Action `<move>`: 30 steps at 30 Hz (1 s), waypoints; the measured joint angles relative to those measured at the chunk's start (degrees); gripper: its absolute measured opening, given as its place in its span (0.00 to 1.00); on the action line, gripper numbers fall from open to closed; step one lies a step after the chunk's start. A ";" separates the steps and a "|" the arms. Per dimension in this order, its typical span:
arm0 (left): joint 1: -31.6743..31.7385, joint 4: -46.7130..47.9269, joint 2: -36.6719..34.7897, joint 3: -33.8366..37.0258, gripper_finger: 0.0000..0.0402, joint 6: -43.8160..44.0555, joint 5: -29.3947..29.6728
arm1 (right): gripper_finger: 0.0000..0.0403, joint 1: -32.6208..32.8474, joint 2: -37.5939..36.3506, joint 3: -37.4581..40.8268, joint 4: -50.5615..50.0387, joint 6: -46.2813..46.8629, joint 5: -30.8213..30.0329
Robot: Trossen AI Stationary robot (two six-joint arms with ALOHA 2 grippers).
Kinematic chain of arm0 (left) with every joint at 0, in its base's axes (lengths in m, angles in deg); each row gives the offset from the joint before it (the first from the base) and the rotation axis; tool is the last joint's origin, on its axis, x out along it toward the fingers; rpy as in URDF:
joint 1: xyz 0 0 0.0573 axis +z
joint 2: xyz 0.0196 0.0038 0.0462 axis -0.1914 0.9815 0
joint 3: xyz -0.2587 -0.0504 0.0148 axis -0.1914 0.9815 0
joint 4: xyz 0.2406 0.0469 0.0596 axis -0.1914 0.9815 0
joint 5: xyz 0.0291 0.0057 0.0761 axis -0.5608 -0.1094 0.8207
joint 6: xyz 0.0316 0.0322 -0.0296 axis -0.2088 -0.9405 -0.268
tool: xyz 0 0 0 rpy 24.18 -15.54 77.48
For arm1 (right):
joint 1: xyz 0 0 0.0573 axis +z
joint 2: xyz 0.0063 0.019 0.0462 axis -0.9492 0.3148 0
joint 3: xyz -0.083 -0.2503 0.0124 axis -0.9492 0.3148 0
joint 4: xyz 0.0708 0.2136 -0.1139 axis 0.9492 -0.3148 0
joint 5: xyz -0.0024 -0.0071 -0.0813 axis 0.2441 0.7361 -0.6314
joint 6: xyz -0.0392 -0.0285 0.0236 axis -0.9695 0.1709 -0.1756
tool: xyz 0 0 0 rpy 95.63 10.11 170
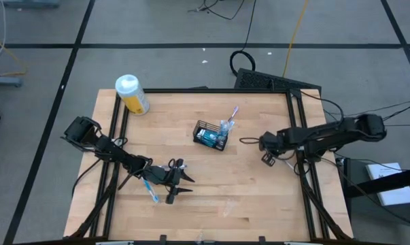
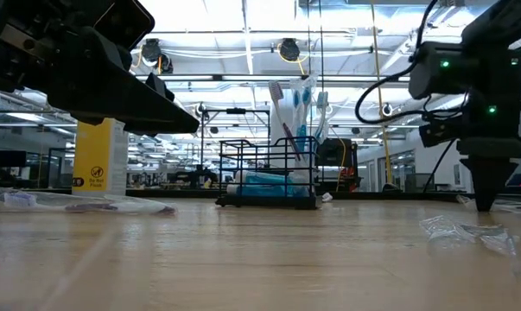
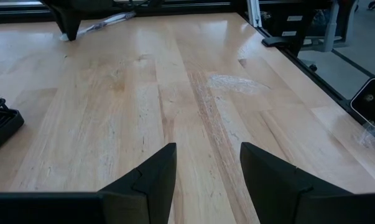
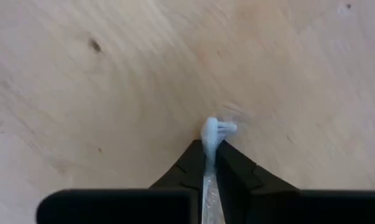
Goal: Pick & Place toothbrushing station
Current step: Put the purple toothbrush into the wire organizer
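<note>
Yellow bottle (image 2: 99, 155) label: print illegible.

Even, bright overhead lighting; you get soft shadows and little glare.

From above, you see the wooden table (image 1: 211, 184) evenly lit, with only faint shadows under the arms. At table height, ceiling lights (image 2: 286, 47) burn bright behind the scene, so you see the arms as near-black silhouettes; the nearest boards are blurred, while the wire basket (image 2: 269, 173) stands sharper. In the left wrist view, you find a pale sheen along the boards and the near fingers (image 3: 143, 186) dark and soft-edged. In the right wrist view, the wood grain is slightly soft, and the white toothbrush head (image 4: 212, 130) looks washed out.
</note>
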 joint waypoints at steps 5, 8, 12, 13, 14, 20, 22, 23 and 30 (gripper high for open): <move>0.02 0.00 0.00 0.00 0.45 0.00 0.00 | 0.02 6.45 -2.33 0.14 7.05 3.48 0.99; 0.00 -0.02 0.00 0.00 0.45 -0.09 0.00 | 0.02 9.96 -2.88 0.15 12.45 4.47 1.13; 0.00 -0.13 0.00 0.01 0.45 -0.07 0.00 | 0.02 13.07 -2.93 0.09 22.51 3.38 1.04; 0.02 -0.11 0.00 0.01 0.45 -0.04 0.00 | 0.02 13.51 -2.92 0.09 24.14 2.80 0.94; 0.00 -0.24 0.00 0.00 0.45 -0.07 0.00 | 0.02 13.86 -2.90 0.09 25.34 2.09 0.61; 0.01 -0.95 0.00 0.01 0.45 -0.04 0.02 | 0.04 14.54 -2.93 2.35 39.43 -5.16 -0.67; 0.00 -0.98 0.00 0.00 0.45 -0.03 0.02 | 0.04 14.79 -2.91 5.21 48.80 -7.98 -0.73; 0.00 -0.98 0.00 0.01 0.45 0.06 0.02 | 0.04 14.79 -2.93 6.97 54.04 -9.19 -0.75; 0.02 -1.01 0.00 0.01 0.45 0.35 1.32 | 0.03 14.79 -2.96 19.52 83.99 -13.54 -0.75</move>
